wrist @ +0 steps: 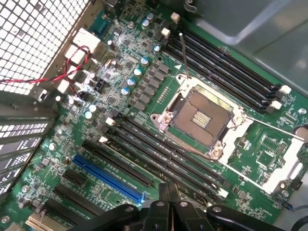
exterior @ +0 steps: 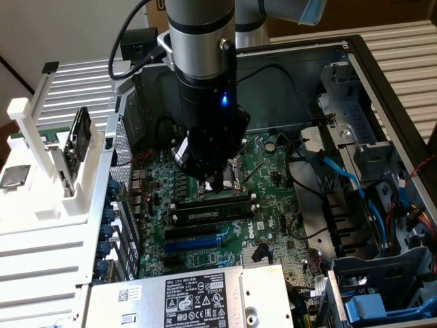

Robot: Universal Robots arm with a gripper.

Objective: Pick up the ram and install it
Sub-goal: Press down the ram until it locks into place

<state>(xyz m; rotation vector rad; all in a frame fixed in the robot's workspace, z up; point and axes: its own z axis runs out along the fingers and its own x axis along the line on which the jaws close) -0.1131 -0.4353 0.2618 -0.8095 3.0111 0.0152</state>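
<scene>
My gripper [exterior: 218, 183] hangs low over the motherboard [exterior: 270, 205] inside the open computer case, just beside the CPU socket [wrist: 202, 115]. Its dark fingers [wrist: 168, 204] are pressed together, shut, with nothing visible between them. The ram [exterior: 208, 212], a long dark stick with a pale label strip, stands upright in one of the black memory slots [wrist: 163, 154], a short way from the fingertips toward the blue expansion slot [exterior: 194, 240]. I cannot tell whether the fingertips touch it.
More black slots with white clips [wrist: 226, 67] lie on the far side of the socket. A white rack [exterior: 41, 171] at the exterior view's left holds a green board and a chip. Blue cables [exterior: 355, 184] and drive bays fill the case's right. A power supply [exterior: 198, 297] sits nearest the exterior camera.
</scene>
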